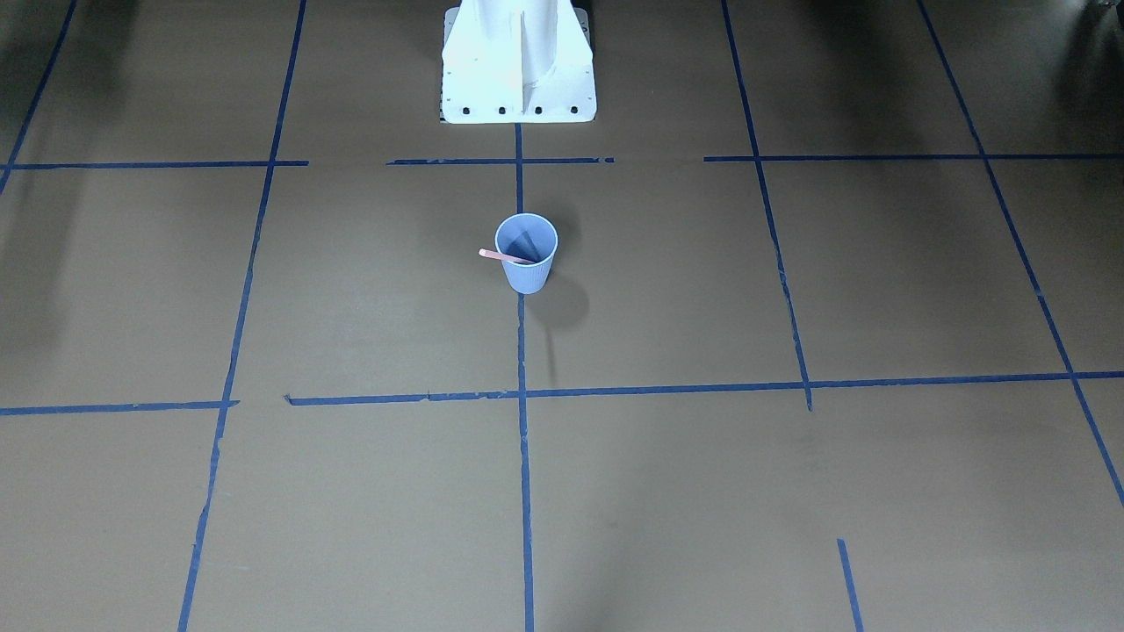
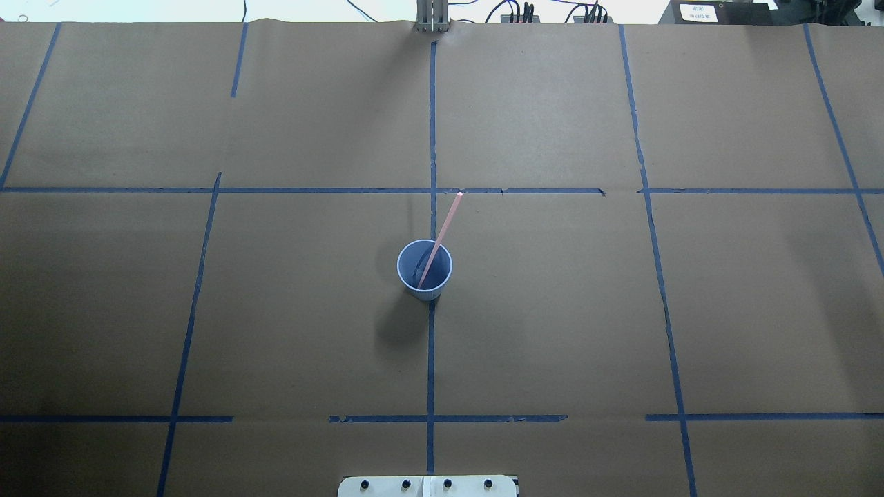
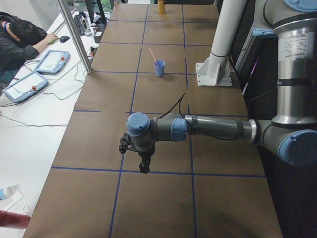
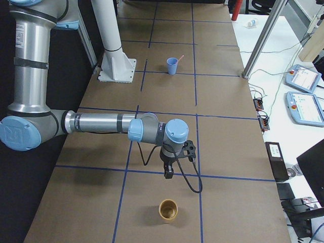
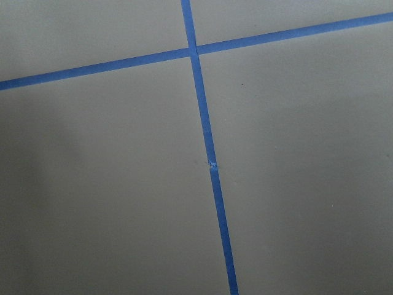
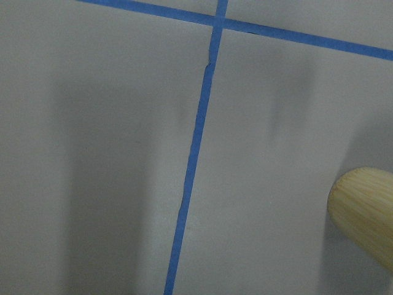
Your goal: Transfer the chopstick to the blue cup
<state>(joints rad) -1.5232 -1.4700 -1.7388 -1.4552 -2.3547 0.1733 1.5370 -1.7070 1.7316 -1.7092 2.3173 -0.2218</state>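
Note:
The blue cup [image 2: 425,271] stands upright at the table's middle, on the centre tape line. One pale pink chopstick [image 2: 445,222] stands in it, leaning on the rim with its top end tilted away from the robot. Cup [image 1: 527,263] and chopstick [image 1: 498,255] also show in the front view. My left gripper [image 3: 144,170] shows only in the left side view, far from the cup and pointing down over bare table; I cannot tell if it is open or shut. My right gripper [image 4: 168,175] shows only in the right side view, likewise far from the cup, state unclear.
A tan bamboo cup [image 4: 168,210] stands near the right gripper at the table's right end; its side shows in the right wrist view [image 6: 365,212]. The white robot pedestal [image 1: 518,61] is behind the blue cup. An operator [image 3: 20,39] sits at a side desk.

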